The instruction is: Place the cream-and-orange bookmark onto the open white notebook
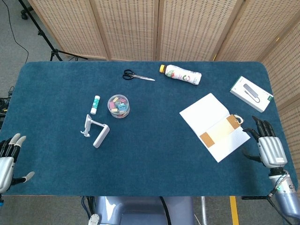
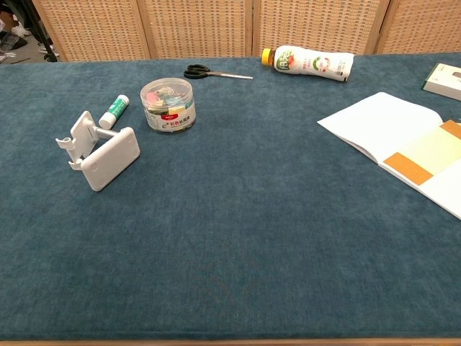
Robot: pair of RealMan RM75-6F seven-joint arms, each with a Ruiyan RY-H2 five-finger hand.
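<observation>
Bookmark lies flat across the open white notebook, orange end nearest me, so I judge the placing done. My right robot hand hangs empty, fingers apart, near and right of it, just off the notebook's right edge. My left robot hand waits open at the surface's near left corner.

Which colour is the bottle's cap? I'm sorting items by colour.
Yellow-orange. The bottle lies on its side; its cap shows best in the chest view.
</observation>
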